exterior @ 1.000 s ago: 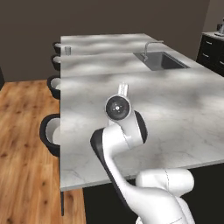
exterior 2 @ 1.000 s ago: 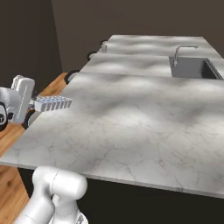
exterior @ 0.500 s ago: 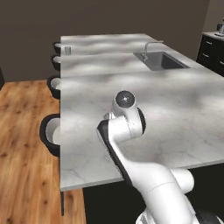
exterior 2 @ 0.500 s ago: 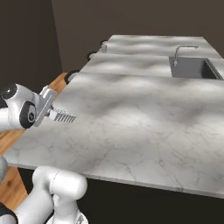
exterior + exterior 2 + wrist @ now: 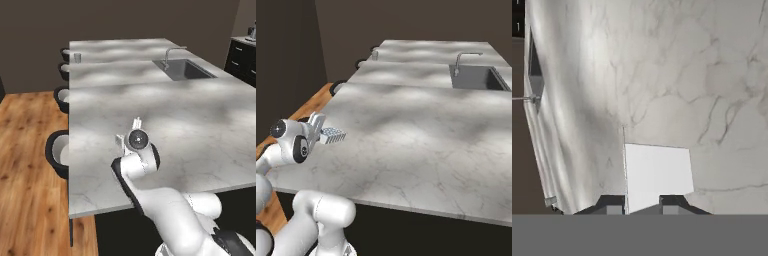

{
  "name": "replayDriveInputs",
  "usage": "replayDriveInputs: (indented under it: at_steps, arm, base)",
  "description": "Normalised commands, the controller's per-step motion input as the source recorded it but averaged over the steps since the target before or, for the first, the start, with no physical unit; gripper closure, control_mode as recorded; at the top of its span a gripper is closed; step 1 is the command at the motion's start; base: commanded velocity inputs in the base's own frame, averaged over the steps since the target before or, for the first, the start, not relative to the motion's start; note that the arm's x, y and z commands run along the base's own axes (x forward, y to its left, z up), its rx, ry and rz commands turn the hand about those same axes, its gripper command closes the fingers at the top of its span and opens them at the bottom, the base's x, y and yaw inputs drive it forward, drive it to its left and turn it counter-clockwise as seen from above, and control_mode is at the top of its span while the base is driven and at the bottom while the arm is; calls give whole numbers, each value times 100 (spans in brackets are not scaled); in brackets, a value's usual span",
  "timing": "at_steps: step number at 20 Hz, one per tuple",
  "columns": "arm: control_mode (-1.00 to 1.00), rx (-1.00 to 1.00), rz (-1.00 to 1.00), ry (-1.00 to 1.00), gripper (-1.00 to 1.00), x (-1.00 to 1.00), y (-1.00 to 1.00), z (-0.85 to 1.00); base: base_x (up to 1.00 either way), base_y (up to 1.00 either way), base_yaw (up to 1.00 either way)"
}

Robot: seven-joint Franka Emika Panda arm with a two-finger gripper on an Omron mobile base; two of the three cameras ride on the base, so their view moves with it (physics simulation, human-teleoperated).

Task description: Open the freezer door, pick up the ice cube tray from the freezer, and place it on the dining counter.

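My gripper [image 5: 324,133] is shut on the ice cube tray [image 5: 333,134], a small white tray with pale cubes. It holds the tray level, just above the near left part of the dining counter [image 5: 416,130]. In the hand view the tray's white underside [image 5: 657,175] sticks out from between the two fingertips [image 5: 612,205], with the marbled counter [image 5: 687,75] beneath it. In the left base view the hand [image 5: 137,140] is seen from behind over the counter [image 5: 195,125] and hides all but one end of the tray. The freezer and its door are out of view.
An inset steel sink [image 5: 184,70] [image 5: 476,77] with a faucet lies at the counter's far right. A small glass [image 5: 77,58] stands at the far left corner. Dark round stools [image 5: 56,151] line the counter's left side, over a wooden floor [image 5: 25,165].
The arm has swung in over the counter's left edge, carrying the tray a little rightward and lower. The hand has turned while keeping its grip.
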Motion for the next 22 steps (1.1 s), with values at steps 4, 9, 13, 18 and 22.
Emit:
replayDriveInputs:
  at_steps: [4,9,13,18,22]
  arm:
    - [-100,1,0,-2,100,48,5,-45]
    - [-100,1,0,2,100,44,8,-37]
    - [-100,3,0,6,100,33,2,-26]
    - [-100,8,0,15,-100,28,0,-3]
    - [-100,1,0,-2,-100,11,0,11]
  base:
    - [0,0,0]
    - [0,0,0]
    - [0,0,0]
    - [0,0,0]
    - [0,0,0]
